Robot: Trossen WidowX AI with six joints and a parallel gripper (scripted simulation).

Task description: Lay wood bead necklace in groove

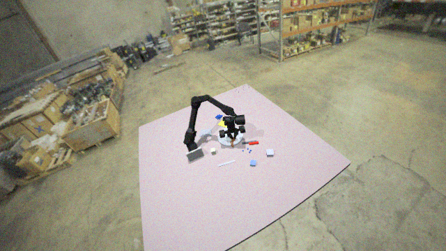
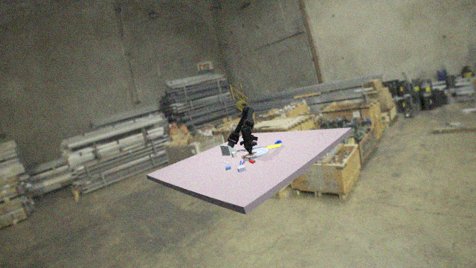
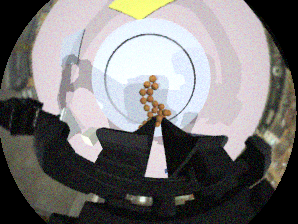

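Your gripper [image 1: 232,140] [image 2: 250,152] [image 3: 158,119] is nearly together at the beads [image 3: 150,99], bunched across the board [image 3: 102,55]; you cannot tell if any are pinched. Check the grip, then lift gently and spread them toward the groove.

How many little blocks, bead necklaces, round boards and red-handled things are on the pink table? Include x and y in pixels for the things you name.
Little blocks: 3 (cream block [image 1: 213,151] [image 2: 233,154] [image 3: 90,137], blue block [image 1: 253,163] [image 2: 227,167], pale block [image 1: 270,153] [image 2: 241,169])
Bead necklace [image 1: 233,143] [image 2: 250,154] [image 3: 150,92]: 1
Round board [image 1: 221,141] [image 2: 262,151] [image 3: 200,75]: 1
Red-handled thing [image 1: 254,143] [image 2: 251,161]: 1
Total: 6
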